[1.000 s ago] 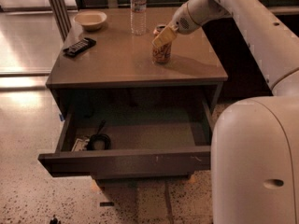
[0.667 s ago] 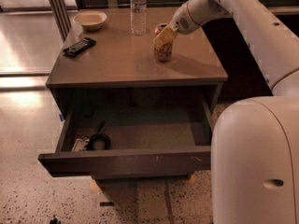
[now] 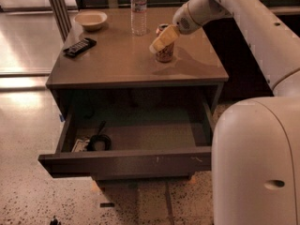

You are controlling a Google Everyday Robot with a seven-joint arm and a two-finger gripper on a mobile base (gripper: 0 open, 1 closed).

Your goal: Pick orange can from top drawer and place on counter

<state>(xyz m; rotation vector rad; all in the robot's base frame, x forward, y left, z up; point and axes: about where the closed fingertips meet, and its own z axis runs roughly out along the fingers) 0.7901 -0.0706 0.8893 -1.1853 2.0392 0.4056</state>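
"On the counter (image 3: 117, 64), over toward its right side, that was where the can (image 3: 165, 55) stood. It was upright on its base, and the drawer (image 3: 126, 162) hung open below with no can in it."

"And the gripper?"

"The gripper (image 3: 161, 40) was right at the can, set about its upper half, with the arm (image 3: 243, 13) reaching in from the right of my screen. It was open, not clamped."

"How did you rate the can for handling?"

"Light, I judged, and thin-walled. It'd be stiff enough if full, but quick to dent under a hard squeeze. The sides were smooth, so I took it for slippery too. The best hold, to my mind, was square across the middle of the body, not up at the rim."

"Anything close enough to knock?"

"A water bottle (image 3: 138, 11) stood behind the can and a little to the left, near but apart. A bowl (image 3: 90, 20) and a dark remote (image 3: 79, 47) lay well off on the left side. Down in the drawer I saw only a dark coil of cable (image 3: 98, 142) and a small pale item by the front left corner."

"So what was left to do?"

"Little, by my reckoning, because the can was where the job wanted it. It called for a straight lift away so the can didn't tip."
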